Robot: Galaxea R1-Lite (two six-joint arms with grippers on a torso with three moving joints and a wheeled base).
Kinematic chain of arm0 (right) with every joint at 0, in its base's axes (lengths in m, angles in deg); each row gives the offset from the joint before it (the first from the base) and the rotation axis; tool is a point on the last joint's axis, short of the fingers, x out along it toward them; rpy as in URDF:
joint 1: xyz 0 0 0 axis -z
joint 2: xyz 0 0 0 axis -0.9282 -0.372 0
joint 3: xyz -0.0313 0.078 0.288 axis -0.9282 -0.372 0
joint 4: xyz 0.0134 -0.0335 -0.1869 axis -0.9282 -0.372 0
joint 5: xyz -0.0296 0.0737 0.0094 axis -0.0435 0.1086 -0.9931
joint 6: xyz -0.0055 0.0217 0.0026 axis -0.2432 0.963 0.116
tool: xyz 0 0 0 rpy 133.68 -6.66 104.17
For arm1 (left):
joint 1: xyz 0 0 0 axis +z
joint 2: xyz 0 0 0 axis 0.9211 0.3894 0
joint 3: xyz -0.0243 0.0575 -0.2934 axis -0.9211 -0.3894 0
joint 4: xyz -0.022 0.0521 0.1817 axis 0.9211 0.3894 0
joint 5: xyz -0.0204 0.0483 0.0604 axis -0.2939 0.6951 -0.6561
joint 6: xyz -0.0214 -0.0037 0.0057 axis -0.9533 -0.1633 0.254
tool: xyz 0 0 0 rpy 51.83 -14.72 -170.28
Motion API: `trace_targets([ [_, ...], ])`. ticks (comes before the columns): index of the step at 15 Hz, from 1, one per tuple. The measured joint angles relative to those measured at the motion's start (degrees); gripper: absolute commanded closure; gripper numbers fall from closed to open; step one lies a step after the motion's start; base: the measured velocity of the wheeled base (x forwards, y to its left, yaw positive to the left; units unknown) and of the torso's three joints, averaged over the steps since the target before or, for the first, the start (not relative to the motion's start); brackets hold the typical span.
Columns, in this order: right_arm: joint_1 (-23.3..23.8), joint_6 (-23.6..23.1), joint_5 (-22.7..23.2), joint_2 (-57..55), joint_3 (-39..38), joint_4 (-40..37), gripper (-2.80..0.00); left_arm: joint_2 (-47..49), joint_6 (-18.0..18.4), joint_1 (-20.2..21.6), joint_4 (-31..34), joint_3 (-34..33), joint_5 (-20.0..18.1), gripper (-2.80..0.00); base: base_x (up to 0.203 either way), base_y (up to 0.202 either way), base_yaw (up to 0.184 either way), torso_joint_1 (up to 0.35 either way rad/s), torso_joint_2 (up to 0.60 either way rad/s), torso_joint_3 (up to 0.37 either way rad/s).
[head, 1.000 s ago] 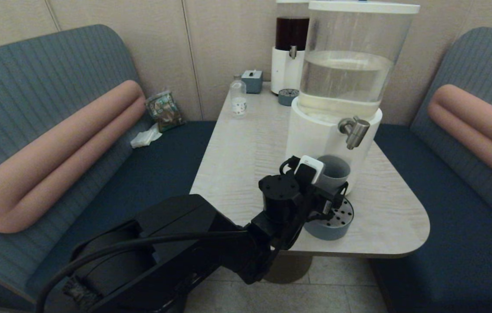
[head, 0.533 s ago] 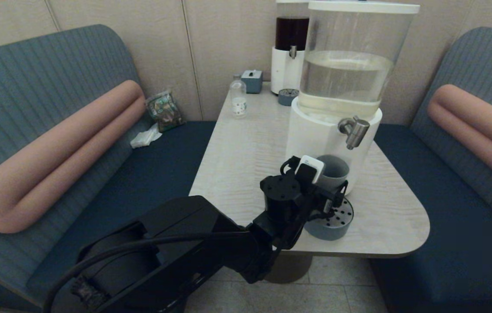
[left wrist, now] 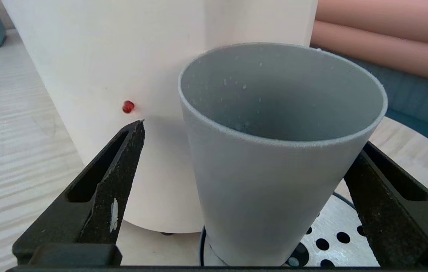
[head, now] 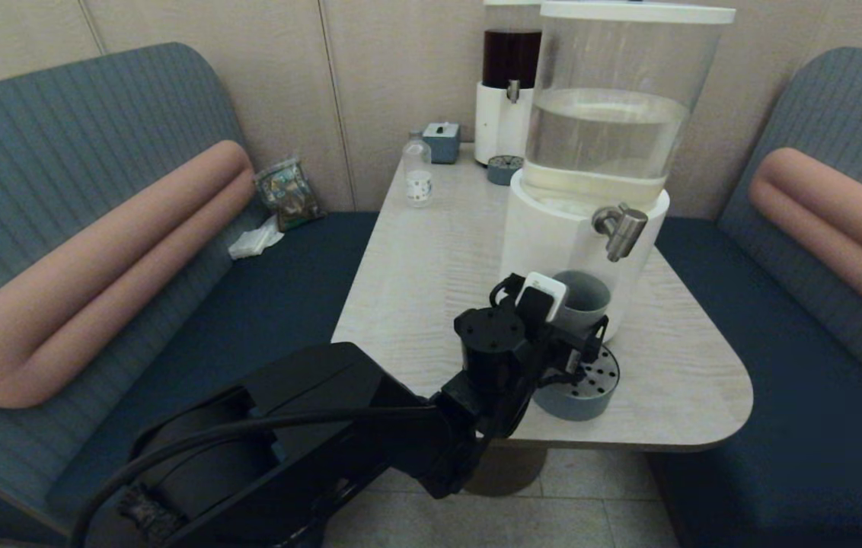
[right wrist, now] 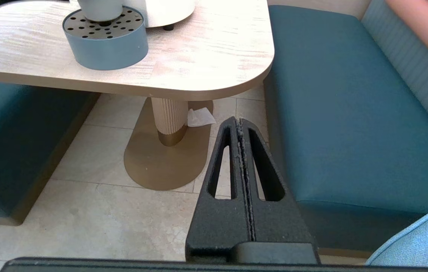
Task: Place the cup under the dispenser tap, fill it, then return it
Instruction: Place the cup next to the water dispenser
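The white dispenser base [left wrist: 123, 75] blocks passage just behind the cup [left wrist: 274, 158]; bare table [head: 431, 259] lies open leftward.

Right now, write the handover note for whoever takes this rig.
Left gripper: open, one finger on each side of the cup, a clear gap on one side.
Right gripper: shut, parked low beside the table, off the job.
Cup stands on the drip tray at the dispenser base, near the tap.
Done: cup set down there. No water seen in it.
Left: check it sits under the tap, fill, return.
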Motion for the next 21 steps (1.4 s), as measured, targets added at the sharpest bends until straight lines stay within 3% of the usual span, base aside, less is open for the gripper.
trace_targets([
  [8,0.0,0.0,0.0,0.0,0.0,0.0,0.00,-0.8,0.8,-0.4,-0.6,-0.5,0.1,-2.80,0.000,0.000,0.000,0.000,0.00,0.000],
  [9,0.0,0.0,0.0,0.0,0.0,0.0,0.00,-0.7,0.8,-0.4,-0.6,-0.4,0.2,0.00,0.000,0.000,0.000,0.000,0.00,0.000],
  [21,0.0,0.0,0.0,0.0,0.0,0.0,0.00,0.3,0.8,-0.4,-1.1,-0.5,0.6,0.00,0.000,0.000,0.000,0.000,0.00,0.000],
])
